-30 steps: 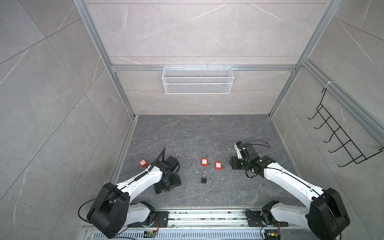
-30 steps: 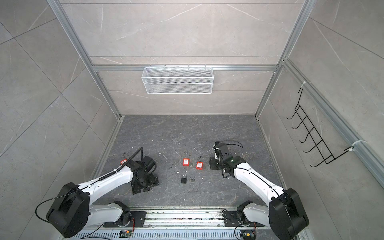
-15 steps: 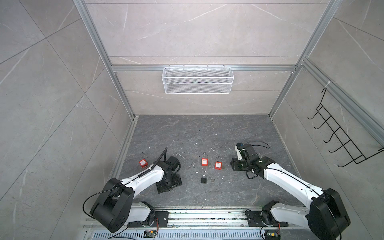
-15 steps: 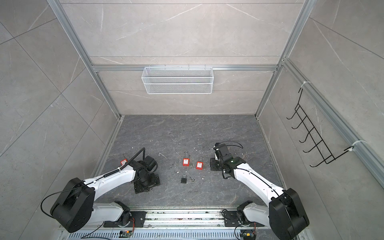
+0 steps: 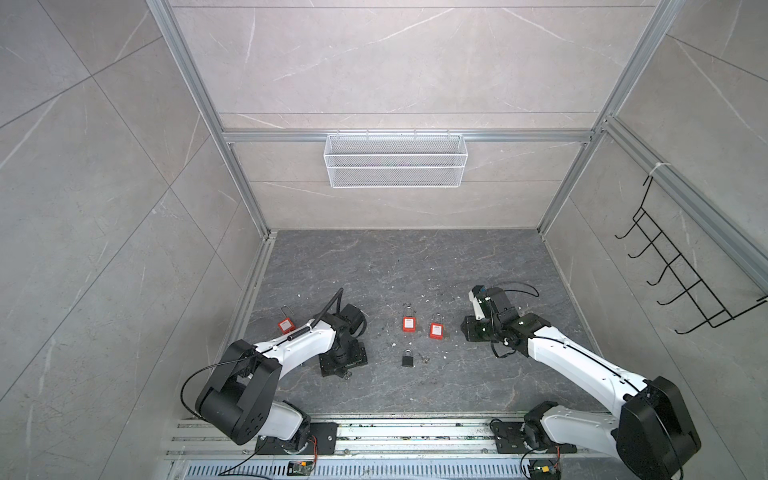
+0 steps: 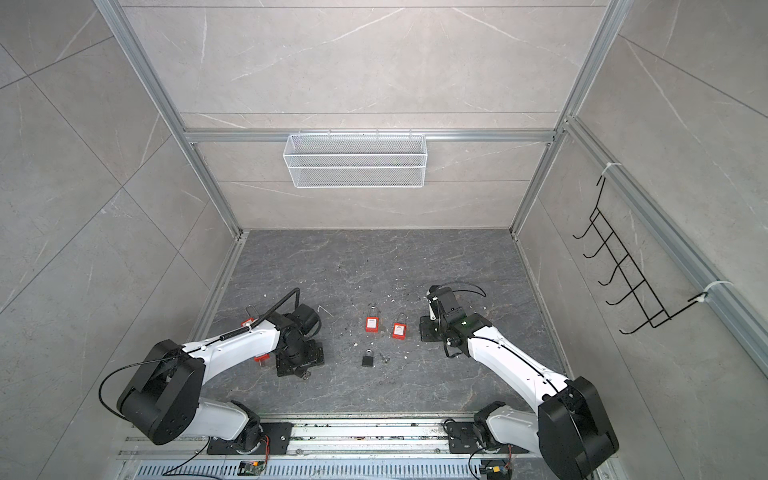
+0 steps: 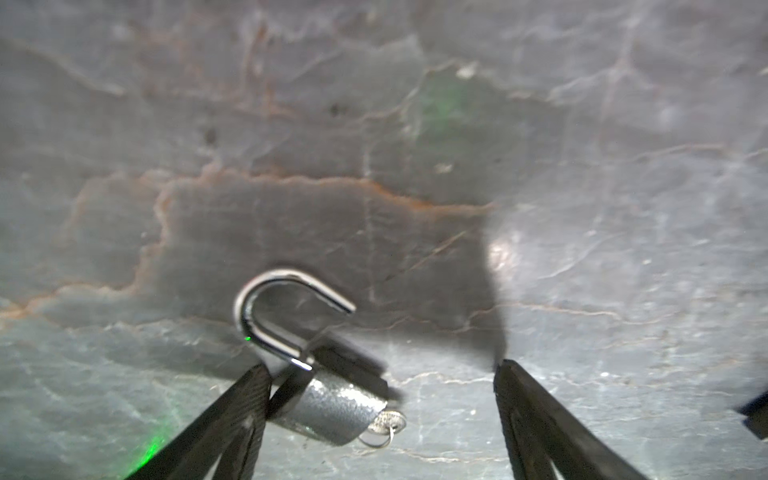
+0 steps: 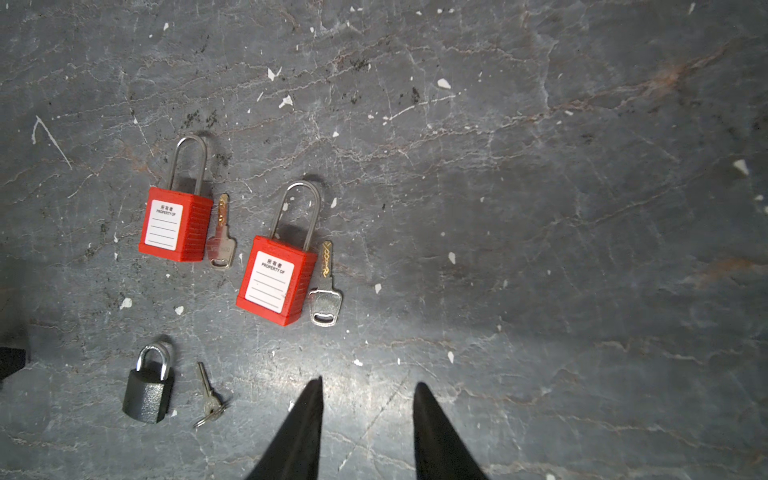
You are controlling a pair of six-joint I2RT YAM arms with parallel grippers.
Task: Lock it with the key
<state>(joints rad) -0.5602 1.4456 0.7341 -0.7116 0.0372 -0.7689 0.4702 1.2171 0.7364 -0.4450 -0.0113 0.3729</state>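
Noted a small grey padlock [image 7: 332, 401] lying on its side on the dark stone worktop [image 7: 415, 208], shackle [image 7: 266, 299] swung open, ringed key [image 7: 384, 422] seated in the keyhole end. Found the left hand [image 7: 381, 365] set low around it, spread wide, one fingertip [image 7: 249, 390] touching the lock body, the opposite one well apart; nothing clamped. Judged as lining up to pinch the body, steadying it for pressing the shackle home and turning the key. Placed the right hand [image 8: 369, 382] over bare worktop, parted and empty, likely kept free for the key. Logged mid-worktop a red safety padlock [image 8: 176, 224] and a second red padlock [image 8: 276, 278], each with a key just beside, plus a shut dark padlock [image 8: 147, 395] near its small key [image 8: 208, 399].
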